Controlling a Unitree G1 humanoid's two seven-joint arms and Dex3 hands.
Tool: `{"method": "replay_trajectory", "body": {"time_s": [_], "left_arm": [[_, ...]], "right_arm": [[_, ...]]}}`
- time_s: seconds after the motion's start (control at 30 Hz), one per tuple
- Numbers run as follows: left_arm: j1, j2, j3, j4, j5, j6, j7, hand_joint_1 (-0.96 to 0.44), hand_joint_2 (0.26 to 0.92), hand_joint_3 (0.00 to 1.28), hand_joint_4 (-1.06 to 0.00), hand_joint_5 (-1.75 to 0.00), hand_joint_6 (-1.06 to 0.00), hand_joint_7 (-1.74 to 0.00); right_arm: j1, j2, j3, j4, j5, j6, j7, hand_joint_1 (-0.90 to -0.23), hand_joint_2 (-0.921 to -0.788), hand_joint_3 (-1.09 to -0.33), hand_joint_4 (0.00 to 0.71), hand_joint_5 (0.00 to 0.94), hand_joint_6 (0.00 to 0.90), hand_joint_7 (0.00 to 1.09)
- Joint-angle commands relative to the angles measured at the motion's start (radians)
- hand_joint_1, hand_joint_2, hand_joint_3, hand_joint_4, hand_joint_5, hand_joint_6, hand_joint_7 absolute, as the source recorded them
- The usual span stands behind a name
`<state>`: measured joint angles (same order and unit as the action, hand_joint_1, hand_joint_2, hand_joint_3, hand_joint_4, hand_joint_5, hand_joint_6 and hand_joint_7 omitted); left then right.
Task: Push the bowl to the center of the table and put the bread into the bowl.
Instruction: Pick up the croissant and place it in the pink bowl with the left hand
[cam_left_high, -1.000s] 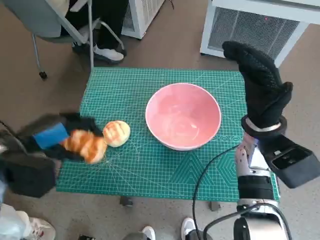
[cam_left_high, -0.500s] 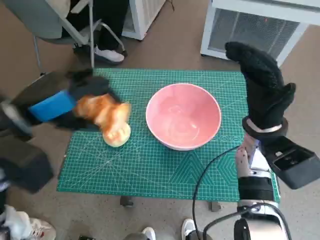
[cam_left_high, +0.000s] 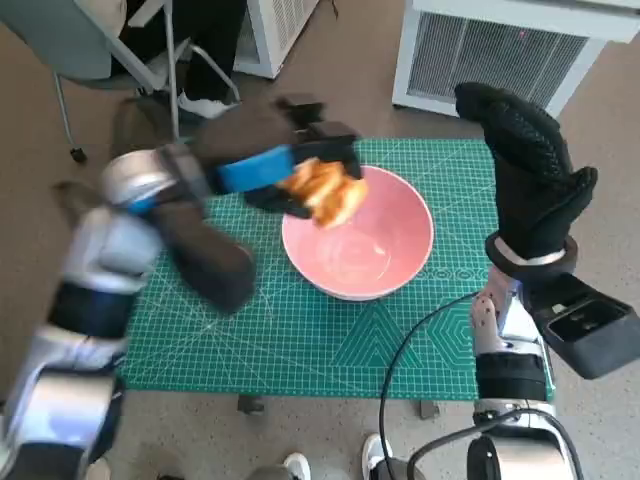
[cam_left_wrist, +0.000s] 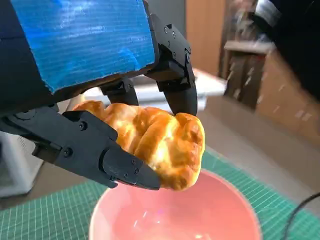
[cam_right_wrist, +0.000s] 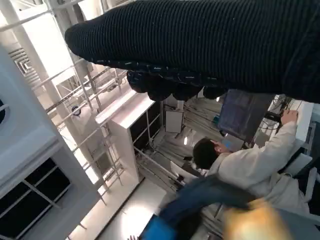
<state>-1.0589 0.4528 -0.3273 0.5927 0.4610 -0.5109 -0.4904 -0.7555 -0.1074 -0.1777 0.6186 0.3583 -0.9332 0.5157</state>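
Golden bread (cam_left_wrist: 160, 145) between left hand (cam_left_wrist: 100, 100) fingers (cam_left_wrist: 125, 167)

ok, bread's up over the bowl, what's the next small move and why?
Probably lower a little, then open the left hand. It grips the bread above the pink bowl's far-left rim, and the wrist view shows open bowl right below it. The right hand is raised beside the bowl, holding nothing.
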Motion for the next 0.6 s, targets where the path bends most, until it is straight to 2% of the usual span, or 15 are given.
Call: {"method": "replay_trajectory", "body": {"time_s": [0.03,0.2,0.27,0.3,0.33,0.37,0.4,0.47,0.6], "left_arm": [[-0.054,-0.056,-0.036,0.127,0.044,0.017,0.052,0.00,0.920,0.10,-0.60,-1.19,-0.65,-1.21],[-0.060,-0.098,-0.060,0.213,0.060,0.034,0.069,0.00,0.920,0.13,-0.55,-1.27,-0.63,-1.21],[-0.061,-0.111,-0.067,0.234,0.054,0.059,0.041,0.00,0.921,0.19,-0.48,-1.31,-0.55,-1.31],[-0.061,-0.116,-0.070,0.241,0.051,0.071,0.026,-0.03,0.910,0.17,-0.43,-0.95,-0.46,-1.04],[-0.062,-0.120,-0.078,0.250,0.053,0.090,0.002,-0.05,0.914,0.14,-0.44,-0.63,-0.46,-0.77],[-0.062,-0.123,-0.084,0.256,0.054,0.103,-0.014,-0.08,0.904,0.10,-0.35,-0.40,-0.39,-0.54],[-0.064,-0.124,-0.093,0.262,0.059,0.122,-0.039,-0.09,0.902,0.09,-0.32,-0.32,-0.38,-0.45],[-0.067,-0.125,-0.107,0.265,0.064,0.153,-0.080,-0.16,0.876,0.04,-0.16,-0.13,-0.29,-0.20],[-0.061,-0.118,-0.118,0.243,0.063,0.184,-0.124,-0.26,0.848,0.01,-0.04,-0.03,-0.23,-0.07]], "right_arm": [[0.025,0.003,0.000,0.001,0.019,0.004,0.019,-0.578,-0.921,-0.811,-0.001,0.438,-0.001,0.62],[0.032,-0.001,-0.002,-0.011,0.012,0.003,0.018,-0.574,-0.921,-0.811,-0.001,0.440,-0.001,0.63],[0.036,-0.003,-0.003,-0.015,0.006,0.001,0.014,-0.571,-0.921,-0.812,-0.001,0.441,-0.001,0.63],[0.038,-0.003,-0.003,-0.017,0.003,0.000,0.012,-0.567,-0.921,-0.813,-0.001,0.442,-0.001,0.63],[0.039,-0.004,-0.004,-0.017,0.000,-0.002,0.009,-0.566,-0.921,-0.814,-0.001,0.444,-0.001,0.63],[0.040,-0.005,-0.005,-0.017,-0.002,-0.004,0.008,-0.564,-0.921,-0.815,-0.001,0.444,-0.001,0.63],[0.041,-0.005,-0.006,-0.017,-0.006,-0.007,0.005,-0.564,-0.921,-0.815,-0.001,0.445,-0.001,0.63],[0.044,-0.005,-0.006,-0.020,-0.013,-0.009,-0.002,-0.562,-0.921,-0.814,-0.001,0.445,-0.001,0.62],[0.046,-0.004,-0.006,-0.022,-0.020,-0.012,-0.010,-0.562,-0.921,-0.814,-0.001,0.444,-0.001,0.62]]}}
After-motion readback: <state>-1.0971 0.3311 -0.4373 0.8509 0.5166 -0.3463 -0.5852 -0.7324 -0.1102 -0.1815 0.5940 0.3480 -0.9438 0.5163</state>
